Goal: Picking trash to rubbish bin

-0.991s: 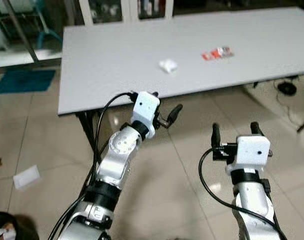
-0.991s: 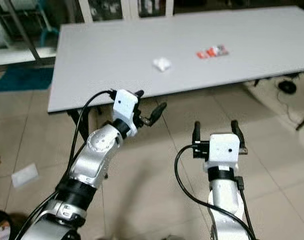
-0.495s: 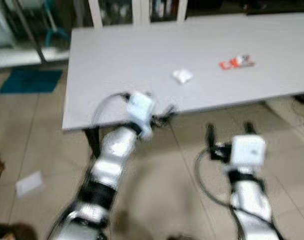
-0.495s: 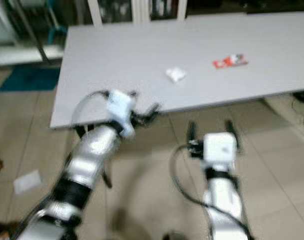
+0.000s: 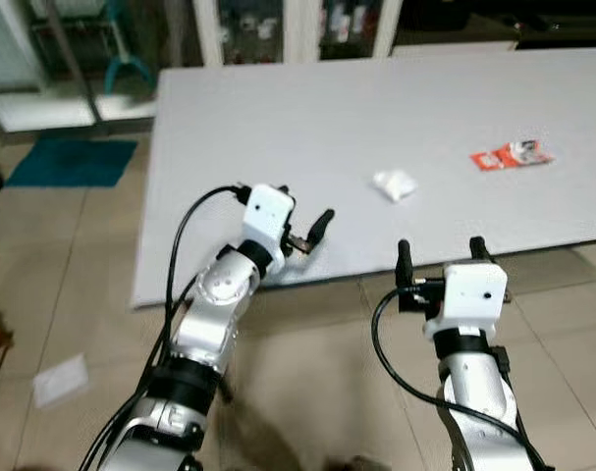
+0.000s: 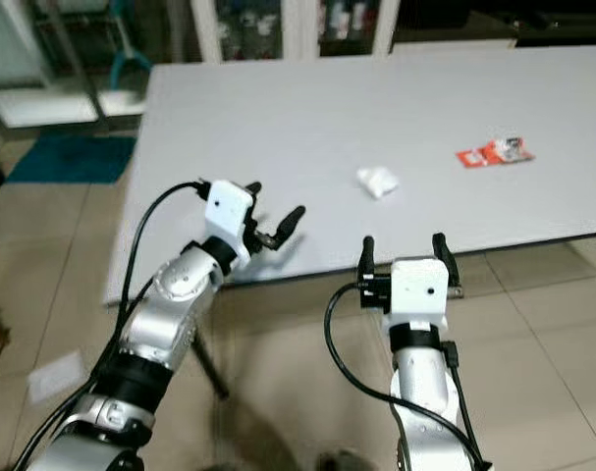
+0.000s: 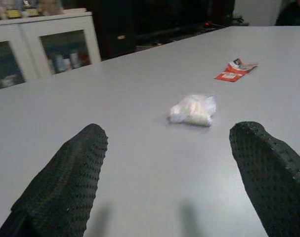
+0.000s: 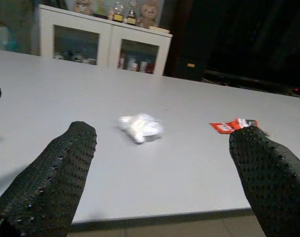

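Nothing is collected yet: the white wad and red wrapper are left on the table. Left gripper and right gripper are held open, empty.

I note a grey table, white glass-front cabinets behind it, a blue mat and tiled floor.

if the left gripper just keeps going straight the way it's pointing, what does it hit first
Hard to say if it hits anything on the grey table: the crumpled white wrapper lies ahead between the open left gripper fingers, though whether the path would meet it or pass over it is unclear.
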Tool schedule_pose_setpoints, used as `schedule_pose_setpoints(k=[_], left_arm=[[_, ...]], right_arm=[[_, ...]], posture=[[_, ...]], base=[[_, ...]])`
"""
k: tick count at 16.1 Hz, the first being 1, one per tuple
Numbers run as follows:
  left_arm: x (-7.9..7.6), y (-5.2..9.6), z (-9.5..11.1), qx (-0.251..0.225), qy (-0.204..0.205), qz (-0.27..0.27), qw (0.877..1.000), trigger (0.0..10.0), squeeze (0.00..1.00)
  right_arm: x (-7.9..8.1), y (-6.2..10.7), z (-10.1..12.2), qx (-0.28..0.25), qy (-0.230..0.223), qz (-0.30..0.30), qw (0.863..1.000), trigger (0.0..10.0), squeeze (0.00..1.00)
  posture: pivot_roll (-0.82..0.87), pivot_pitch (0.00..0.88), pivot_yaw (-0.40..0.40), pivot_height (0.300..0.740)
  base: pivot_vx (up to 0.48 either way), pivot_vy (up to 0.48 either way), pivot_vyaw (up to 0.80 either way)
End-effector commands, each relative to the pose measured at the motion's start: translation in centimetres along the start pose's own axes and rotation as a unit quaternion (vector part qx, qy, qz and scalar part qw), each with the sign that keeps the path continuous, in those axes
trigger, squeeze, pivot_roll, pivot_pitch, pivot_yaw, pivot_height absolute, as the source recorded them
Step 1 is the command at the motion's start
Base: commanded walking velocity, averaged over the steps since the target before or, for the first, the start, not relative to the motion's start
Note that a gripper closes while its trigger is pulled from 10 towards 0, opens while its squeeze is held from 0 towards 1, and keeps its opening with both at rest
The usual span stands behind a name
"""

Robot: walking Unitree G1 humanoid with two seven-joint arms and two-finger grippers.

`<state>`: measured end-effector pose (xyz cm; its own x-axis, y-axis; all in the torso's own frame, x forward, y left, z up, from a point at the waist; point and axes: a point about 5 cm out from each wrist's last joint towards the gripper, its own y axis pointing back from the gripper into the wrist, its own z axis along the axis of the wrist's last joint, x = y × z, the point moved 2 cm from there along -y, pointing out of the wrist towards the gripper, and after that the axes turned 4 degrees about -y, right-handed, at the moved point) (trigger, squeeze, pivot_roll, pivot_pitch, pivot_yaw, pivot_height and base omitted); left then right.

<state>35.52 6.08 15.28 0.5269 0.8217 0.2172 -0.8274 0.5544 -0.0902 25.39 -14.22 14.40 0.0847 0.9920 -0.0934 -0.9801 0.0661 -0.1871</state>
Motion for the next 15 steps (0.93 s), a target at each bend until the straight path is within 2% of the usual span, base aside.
schedule_pose_setpoints(k=[1,4,7,12,15], left_arm=[[-0.71,-0.27,0.04,0.003,-0.006,-0.011,1.0,10.0,0.0],[-0.59,-0.1,-0.08,0.003,0.01,-0.005,1.0,10.0,0.0],[-0.5,0.01,-0.33,0.009,0.003,-0.006,1.0,10.0,0.0],[-0.4,0.08,-0.47,0.013,0.006,-0.005,1.0,10.0,0.0],[-0.34,0.11,-0.62,0.018,0.004,-0.005,1.0,10.0,0.0]], right_arm=[[-0.5,0.0,0.03,0.002,0.009,-0.009,1.0,10.0,0.0],[-0.37,0.05,-0.03,0.004,0.01,-0.007,1.0,10.0,0.0],[-0.23,0.05,-0.04,0.004,0.012,-0.004,1.0,10.0,0.0],[-0.13,0.01,0.01,0.005,0.014,-0.002,1.0,10.0,0.0],[-0.1,-0.06,0.02,0.006,0.018,-0.002,1.0,10.0,0.0]], posture=[[0.1,0.111,-0.015,0.74],[0.1,0.114,-0.016,0.74],[0.1,0.115,-0.017,0.74],[0.11,0.116,-0.016,0.74],[0.11,0.117,-0.016,0.74]], base=[[0.289,-0.379,0.0],[0.0,-0.134,0.0],[0.0,0.0,0.0],[0.0,-0.449,0.0],[0.0,0.0,0.0]])
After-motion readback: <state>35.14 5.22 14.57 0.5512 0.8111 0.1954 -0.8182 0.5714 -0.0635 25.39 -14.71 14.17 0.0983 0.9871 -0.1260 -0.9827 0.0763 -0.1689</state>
